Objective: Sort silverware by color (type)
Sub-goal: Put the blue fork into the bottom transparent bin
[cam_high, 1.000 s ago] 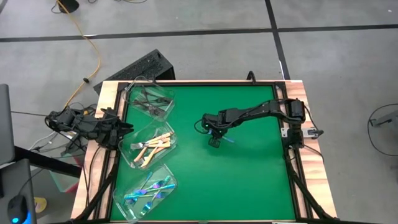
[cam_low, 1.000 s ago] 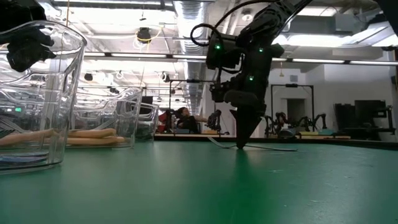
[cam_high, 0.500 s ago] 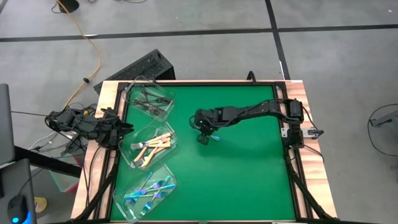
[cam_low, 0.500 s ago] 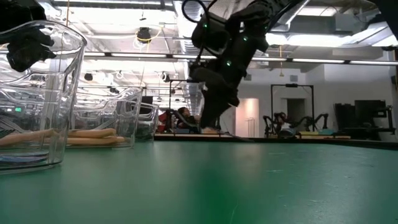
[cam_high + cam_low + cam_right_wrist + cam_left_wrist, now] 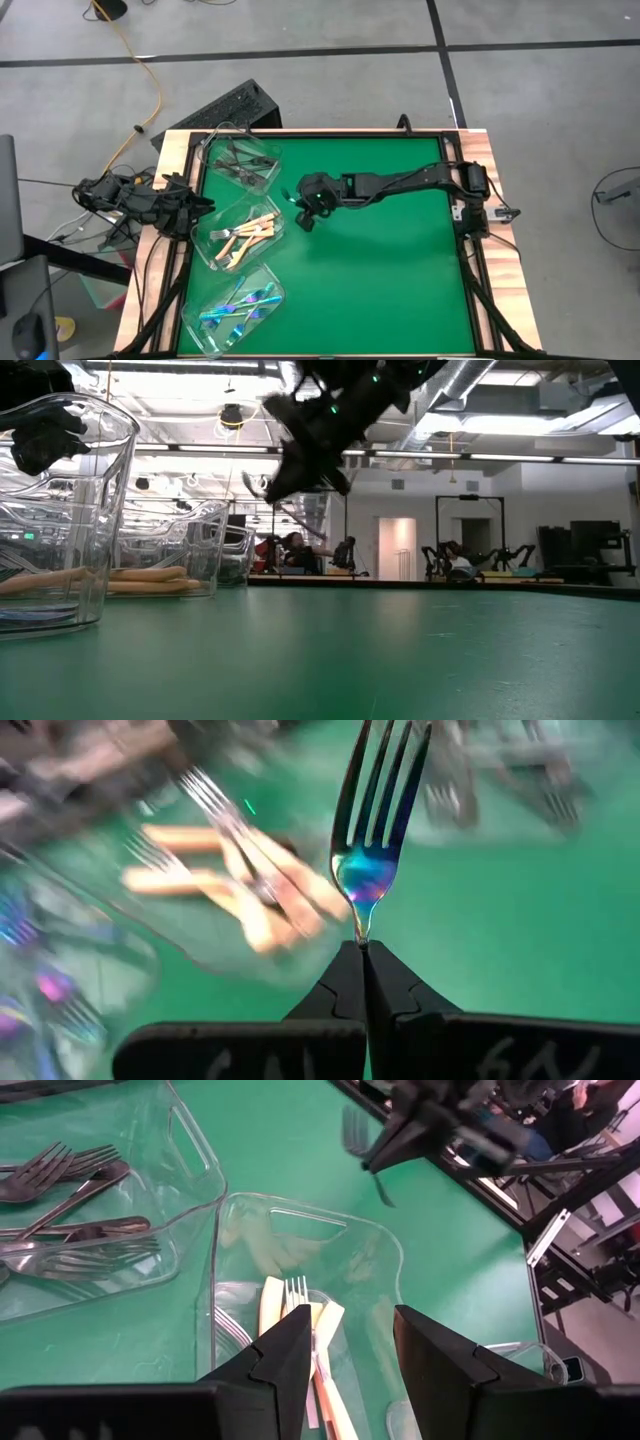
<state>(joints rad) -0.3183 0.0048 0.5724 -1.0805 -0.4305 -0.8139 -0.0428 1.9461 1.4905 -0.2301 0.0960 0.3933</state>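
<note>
Right tool (image 5: 362, 952) pinched on one iridescent fork (image 5: 375, 830), left tool (image 5: 350, 1345) open, three tubs (image 5: 245, 232)

green table (image 5: 380, 280), three clear tubs (image 5: 238, 232)

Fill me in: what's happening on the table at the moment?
The right gripper is shut on an iridescent fork, held in the air above the green mat near the middle tub. Three clear tubs along the left edge already hold sorted forks: grey ones, cream-handled ones and iridescent ones. The left gripper waits open over the middle tub.
</note>
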